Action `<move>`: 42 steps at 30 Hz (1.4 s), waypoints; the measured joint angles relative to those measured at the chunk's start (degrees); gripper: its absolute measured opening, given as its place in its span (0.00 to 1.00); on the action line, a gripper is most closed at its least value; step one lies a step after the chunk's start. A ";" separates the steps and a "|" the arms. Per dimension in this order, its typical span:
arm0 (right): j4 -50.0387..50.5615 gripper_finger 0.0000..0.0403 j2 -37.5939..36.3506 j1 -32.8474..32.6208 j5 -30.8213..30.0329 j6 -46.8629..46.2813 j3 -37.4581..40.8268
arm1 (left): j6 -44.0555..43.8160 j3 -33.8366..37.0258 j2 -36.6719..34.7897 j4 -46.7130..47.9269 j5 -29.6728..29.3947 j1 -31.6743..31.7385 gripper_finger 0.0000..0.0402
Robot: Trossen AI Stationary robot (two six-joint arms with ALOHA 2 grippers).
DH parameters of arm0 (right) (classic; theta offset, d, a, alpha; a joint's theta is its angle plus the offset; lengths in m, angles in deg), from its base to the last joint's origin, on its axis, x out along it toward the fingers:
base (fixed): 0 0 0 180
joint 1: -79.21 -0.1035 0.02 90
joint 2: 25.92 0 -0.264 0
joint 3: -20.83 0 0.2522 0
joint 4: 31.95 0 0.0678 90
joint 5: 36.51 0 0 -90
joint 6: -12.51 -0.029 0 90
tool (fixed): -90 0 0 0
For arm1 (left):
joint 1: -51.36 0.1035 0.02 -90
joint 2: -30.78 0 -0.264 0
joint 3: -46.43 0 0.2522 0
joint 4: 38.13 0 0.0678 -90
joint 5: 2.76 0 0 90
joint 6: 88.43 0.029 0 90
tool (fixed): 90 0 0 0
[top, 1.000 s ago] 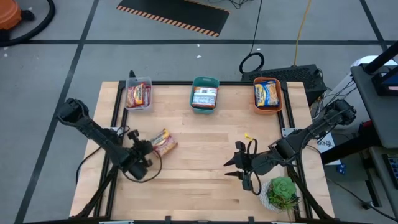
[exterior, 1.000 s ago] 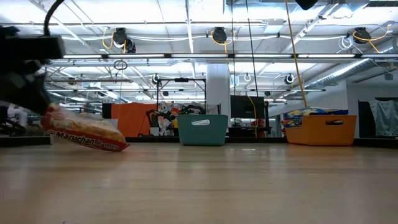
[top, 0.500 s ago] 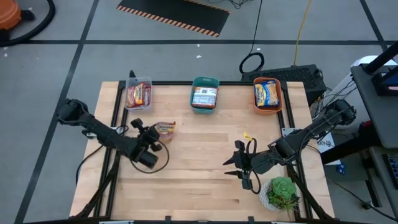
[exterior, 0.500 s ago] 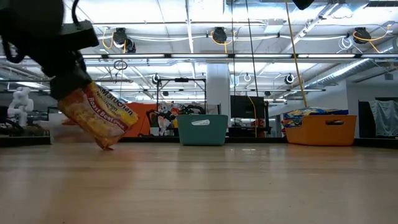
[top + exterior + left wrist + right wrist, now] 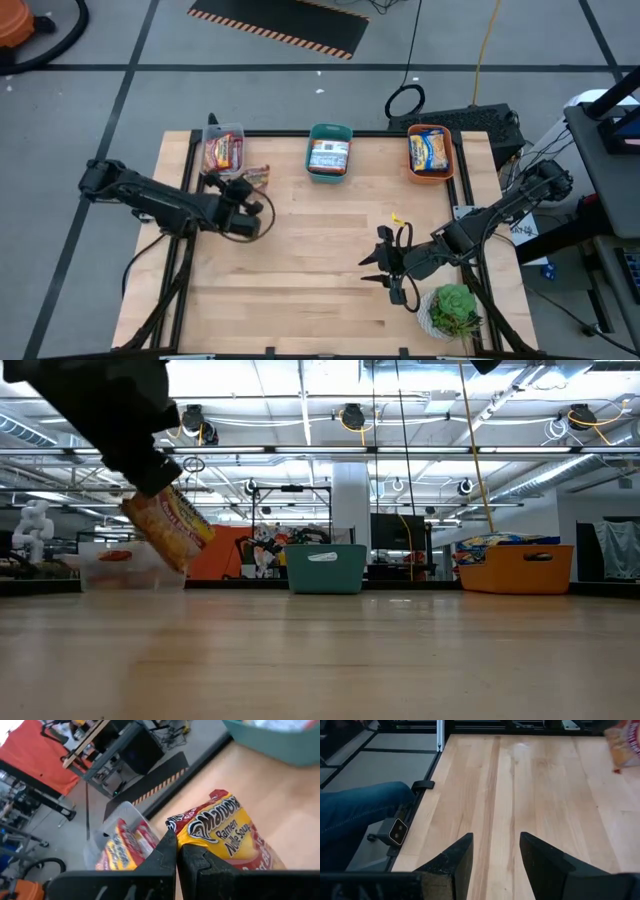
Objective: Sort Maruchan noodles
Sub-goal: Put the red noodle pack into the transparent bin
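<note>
We note three bins along the frame's top already filled: clear plastic tub (image 5: 222,152), teal bin (image 5: 329,150), orange bin (image 5: 430,150). The left gripper (image 5: 243,187) is clamped on a red-and-yellow plastic ramen packet (image 5: 256,176), lifted just beside the tub. We judge this the last packet; the right gripper (image 5: 385,264) waits spread and empty at lower right.

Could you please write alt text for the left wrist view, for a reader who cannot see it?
The left tool is shut on a red-and-yellow Maruchan noodle packet, held above the wooden table. Just beyond it, a clear bin holds similar packets, and a teal bin stands farther along the table.
</note>
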 joint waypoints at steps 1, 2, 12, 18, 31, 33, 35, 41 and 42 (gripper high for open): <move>0.00 0.39 0.00 0.00 0.02 0.20 0.02 | 0.76 -0.54 -0.94 0.04 -0.29 0.71 0.00; 0.00 0.39 0.00 0.00 0.01 0.47 0.00 | 1.73 -1.10 -1.83 0.02 -0.71 1.45 0.00; 0.08 0.39 0.00 -0.04 0.16 0.83 0.00 | 8.35 -5.08 -14.17 -0.16 -4.37 9.75 0.00; 0.29 0.39 0.00 -0.07 0.26 0.83 0.00 | 6.97 -5.26 -22.16 -0.15 -4.99 15.27 0.00; 0.29 0.39 0.00 -0.07 0.28 0.83 0.00 | 1.97 -3.13 -26.64 -0.80 -7.01 29.32 0.00; 0.29 0.39 0.00 -0.07 0.28 0.83 0.00 | -0.56 -1.81 -26.64 -1.00 -7.04 31.37 0.00; 0.29 0.39 0.00 -0.07 0.29 0.83 0.00 | -3.71 -0.34 -26.64 -1.60 -7.10 33.33 0.00; 0.42 0.39 0.00 -0.07 0.31 1.04 0.00 | -11.09 4.76 -26.61 -9.61 -6.72 37.46 0.00; 0.48 0.39 0.00 -0.07 0.31 1.35 0.01 | -11.03 5.53 -26.61 -11.64 -6.45 37.55 0.00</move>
